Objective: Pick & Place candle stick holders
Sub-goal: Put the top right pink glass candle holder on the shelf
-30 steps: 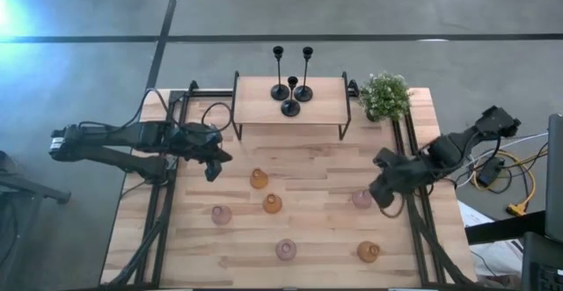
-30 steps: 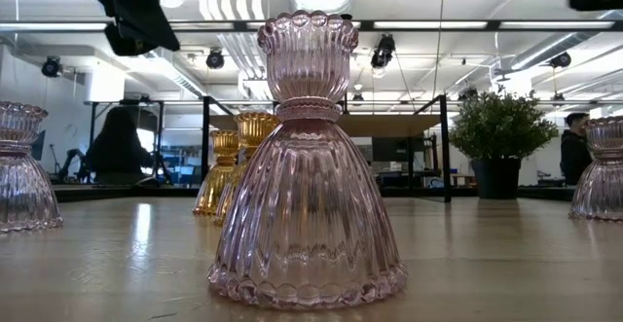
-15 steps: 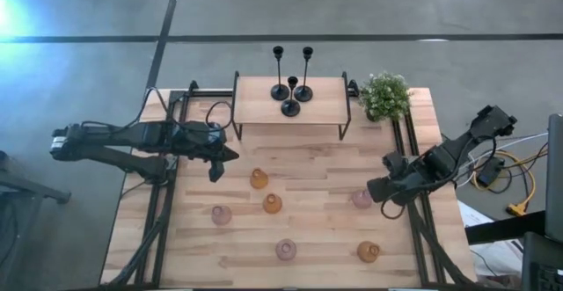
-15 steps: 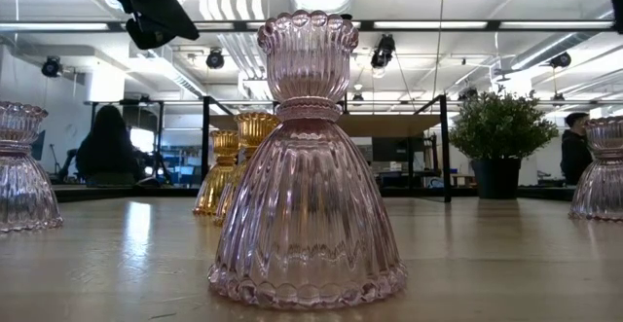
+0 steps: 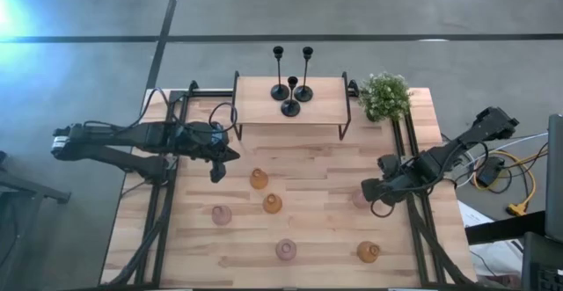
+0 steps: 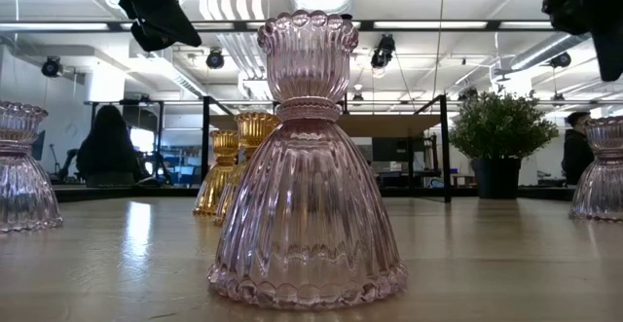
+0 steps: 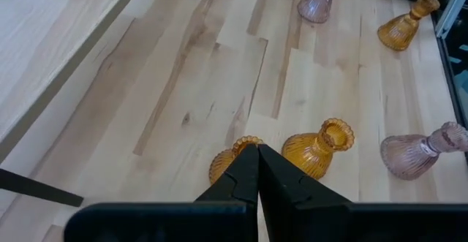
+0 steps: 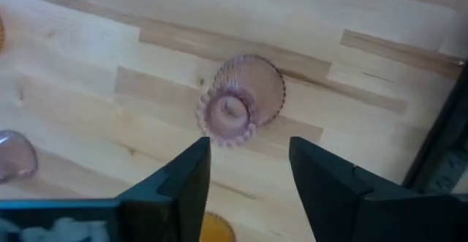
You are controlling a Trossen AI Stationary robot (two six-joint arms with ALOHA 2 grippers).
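Six squat glass candle stick holders stand on their bases on the wooden table. Two are amber [image 5: 259,179] [image 5: 273,204], two pink [image 5: 221,214] [image 5: 286,250], one amber [image 5: 368,252], and one pink [image 8: 238,99] at the right. Three black holders [image 5: 291,98] stand on the raised shelf [image 5: 255,106]. My right gripper [image 8: 248,161] hovers open over the right pink holder [image 5: 359,200], which shows just beyond its fingertips, untouched. My left gripper [image 7: 257,170] is shut and empty, raised to the left of and behind the two amber holders [image 7: 318,147].
A green potted plant [image 5: 384,96] stands at the far right corner beside the shelf. Black rails [image 5: 167,194] [image 5: 413,212] run along the table's left and right sides. People show in the room behind the table in the low view.
My right gripper has gone down, over the right pink holder, and its fingers have opened. The holders have stayed in place.
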